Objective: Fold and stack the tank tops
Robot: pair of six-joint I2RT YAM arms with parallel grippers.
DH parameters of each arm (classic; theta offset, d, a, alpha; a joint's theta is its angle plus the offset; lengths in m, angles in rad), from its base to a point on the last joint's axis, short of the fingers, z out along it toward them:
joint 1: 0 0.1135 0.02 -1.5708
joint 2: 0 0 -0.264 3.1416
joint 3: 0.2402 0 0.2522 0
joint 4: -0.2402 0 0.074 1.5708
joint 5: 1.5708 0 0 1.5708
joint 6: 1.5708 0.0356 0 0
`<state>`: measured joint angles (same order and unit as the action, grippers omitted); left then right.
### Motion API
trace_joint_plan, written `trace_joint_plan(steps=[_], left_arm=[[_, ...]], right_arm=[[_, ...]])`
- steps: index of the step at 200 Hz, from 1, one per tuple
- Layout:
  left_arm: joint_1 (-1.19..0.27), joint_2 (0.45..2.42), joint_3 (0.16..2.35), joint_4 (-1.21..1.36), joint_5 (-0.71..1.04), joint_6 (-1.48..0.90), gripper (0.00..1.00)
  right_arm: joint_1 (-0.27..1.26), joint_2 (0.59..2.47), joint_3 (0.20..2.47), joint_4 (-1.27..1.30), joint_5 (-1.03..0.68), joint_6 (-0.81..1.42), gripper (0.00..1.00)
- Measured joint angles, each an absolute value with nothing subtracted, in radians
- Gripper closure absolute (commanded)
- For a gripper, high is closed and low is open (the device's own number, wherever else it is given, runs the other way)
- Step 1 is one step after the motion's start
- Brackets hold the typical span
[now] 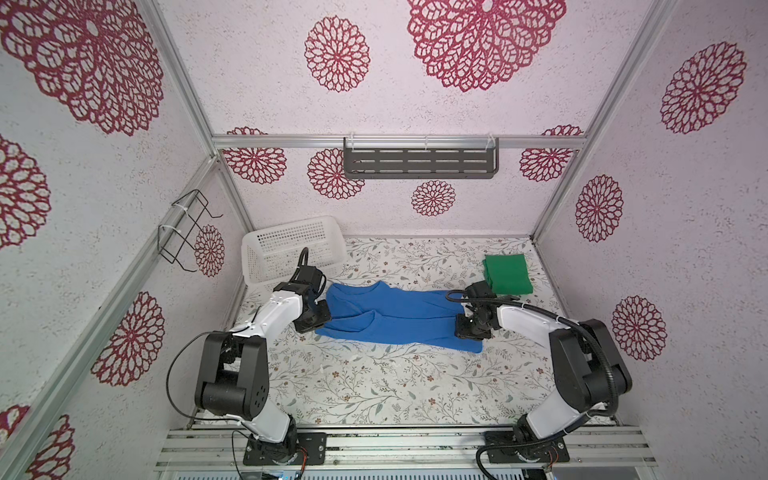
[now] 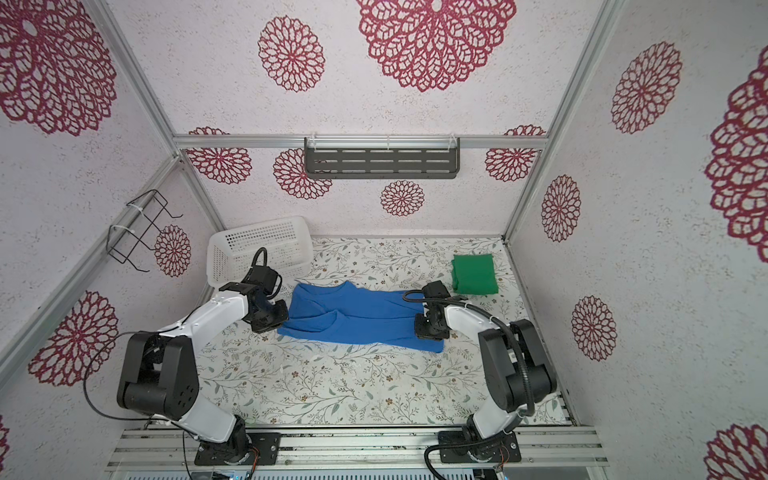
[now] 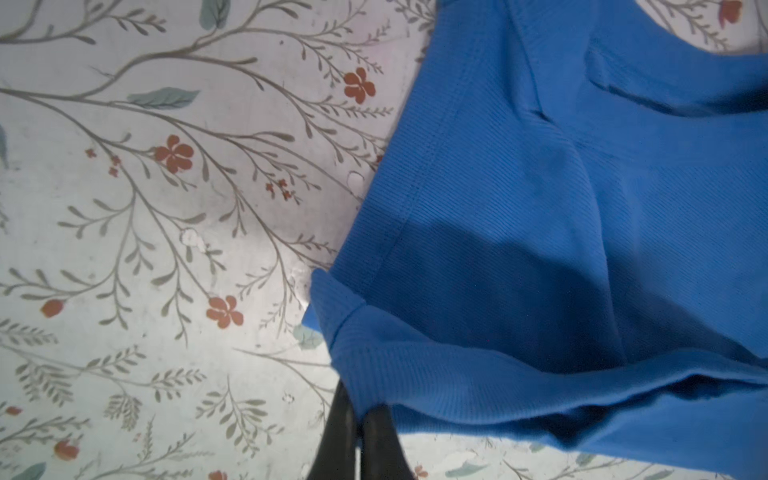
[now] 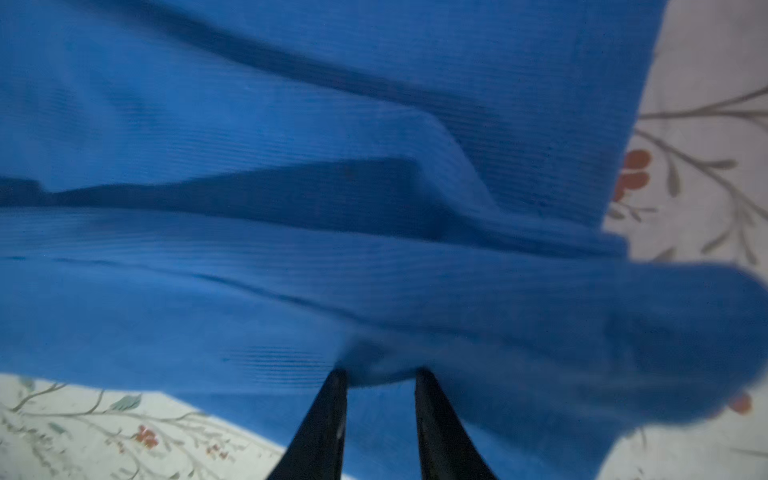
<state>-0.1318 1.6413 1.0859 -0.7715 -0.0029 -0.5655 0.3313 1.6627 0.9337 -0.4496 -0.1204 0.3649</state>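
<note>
Now, blue tank top [image 1: 395,318]: spread lengthwise before you.
green tank top [image 1: 508,274]: folded, far right, well apart.
left gripper [image 3: 359,405]: closed on blue tank top's shoulder edge.
right gripper [image 4: 380,372]: jaws partly apart, hem fold at their tips.

Blue tank top [image 1: 390,318]: solid royal blue, fine ribbed weave, no print. Green tank top [image 1: 508,275]: solid bright green, plain. Table cover [image 1: 374,386]: off-white with grey-green branches and leaves, small rust-red flowers. Basket [image 1: 286,245]: white, grid of small holes. Walls [image 1: 257,75]: pale speckled white, big crimson lacy flower medallions. Shelf [image 1: 419,163]: dark grey, rows of slots. Wire rack [image 1: 187,232]: black. Left arm [image 1: 276,311] and right arm [image 1: 523,324]: white shells, black joints. Frame rails [image 1: 291,141]: silver.
</note>
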Motion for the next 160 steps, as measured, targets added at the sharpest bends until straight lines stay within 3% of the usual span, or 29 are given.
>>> trace_joint_plan(steps=[24,45,64,95,130,160], left_arm=[[-0.082,1.730,1.113,-0.757,0.034,-0.546,0.99],[-0.069,1.776,1.129,-0.754,0.045,-0.528,0.66],[-0.069,1.777,1.134,-0.756,0.035,-0.519,0.55],[-0.067,1.735,1.144,-0.788,-0.009,-0.506,0.51],[-0.088,1.542,1.144,-0.853,-0.076,-0.529,0.52],[-0.211,1.446,1.144,-0.862,-0.101,-0.590,0.54]], right_arm=[[0.321,1.702,0.987,-0.436,-0.102,0.355,0.69],[0.317,1.723,1.014,-0.435,-0.091,0.336,0.67],[0.317,1.716,1.039,-0.463,-0.073,0.315,0.64],[0.317,1.634,1.060,-0.525,-0.039,0.295,0.63],[0.347,1.485,1.027,-0.573,-0.036,0.308,0.67],[0.369,1.464,0.942,-0.582,-0.051,0.334,0.74]])
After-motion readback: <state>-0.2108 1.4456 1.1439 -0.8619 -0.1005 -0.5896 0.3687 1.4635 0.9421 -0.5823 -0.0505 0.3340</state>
